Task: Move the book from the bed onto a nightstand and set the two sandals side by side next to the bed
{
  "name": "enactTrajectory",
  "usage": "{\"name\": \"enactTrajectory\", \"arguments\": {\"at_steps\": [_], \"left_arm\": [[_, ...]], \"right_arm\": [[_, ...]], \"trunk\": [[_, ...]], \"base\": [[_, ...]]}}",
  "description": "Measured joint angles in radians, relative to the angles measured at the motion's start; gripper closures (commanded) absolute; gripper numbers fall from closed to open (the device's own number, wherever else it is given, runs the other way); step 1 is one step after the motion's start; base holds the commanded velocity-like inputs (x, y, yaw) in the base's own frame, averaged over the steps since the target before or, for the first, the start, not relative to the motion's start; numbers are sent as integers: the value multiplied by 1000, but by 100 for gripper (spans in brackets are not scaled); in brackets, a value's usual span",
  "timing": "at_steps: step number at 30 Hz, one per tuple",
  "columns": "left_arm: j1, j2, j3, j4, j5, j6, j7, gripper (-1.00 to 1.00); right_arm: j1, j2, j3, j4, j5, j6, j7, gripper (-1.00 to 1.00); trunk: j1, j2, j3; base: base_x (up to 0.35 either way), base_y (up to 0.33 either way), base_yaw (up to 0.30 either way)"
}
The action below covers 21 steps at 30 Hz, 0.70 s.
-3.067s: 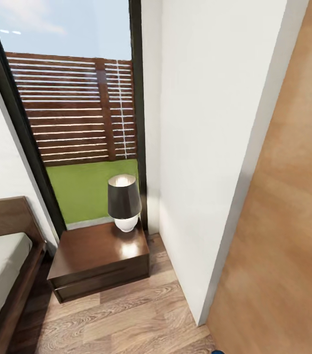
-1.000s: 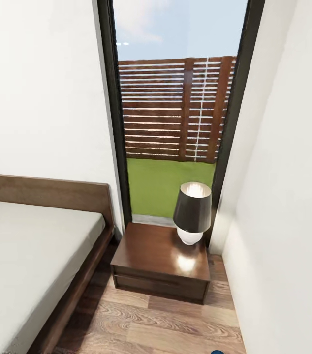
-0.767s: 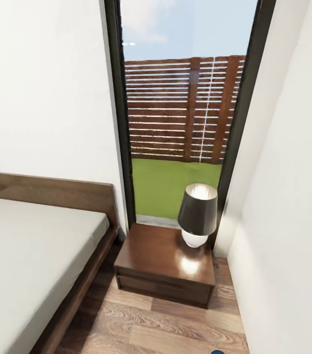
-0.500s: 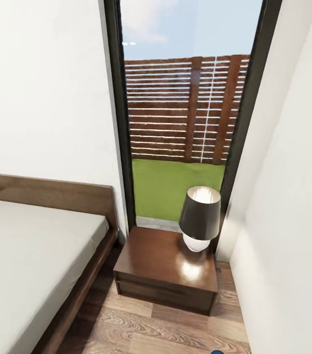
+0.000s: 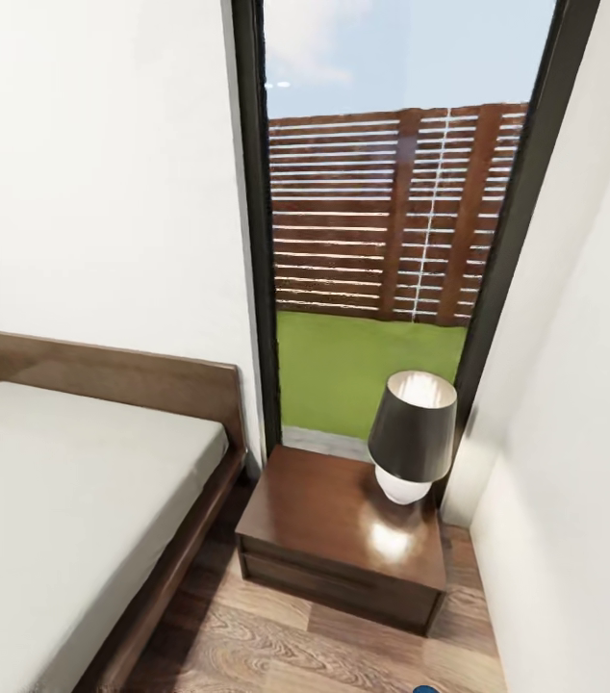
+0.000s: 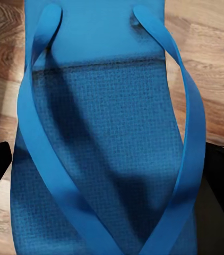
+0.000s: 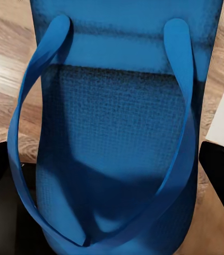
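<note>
Each gripper clamps one blue sandal: left sandal (image 6: 106, 154), right sandal (image 7: 120, 143), dark fingers flanking the soles, long axes along the fingers, over plank floor. Bed (image 5: 64, 500) lies ahead-left, nightstand (image 5: 329, 529) just beside it. Left arm likely nearer the bed.

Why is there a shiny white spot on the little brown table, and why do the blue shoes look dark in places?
Head view: the nightstand is glossy and mirrors the lamp. Wrist views: the straps cast shadows across each sandal.
</note>
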Motion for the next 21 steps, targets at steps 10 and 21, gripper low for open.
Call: {"name": "enactTrajectory", "arguments": {"at_steps": [10, 21], "left_arm": [[0, 0, 0, 0, 0, -1, 0, 100], [0, 1, 0, 0, 1, -3, 0, 100]], "right_arm": [[0, 1, 0, 0, 0, 0, 0, 100], [0, 0, 1, 0, 0, 0, 0, 100]], "trunk": [[0, 0, 0], [0, 0, 0]], "base": [[1, 0, 254], [0, 0, 256]]}}
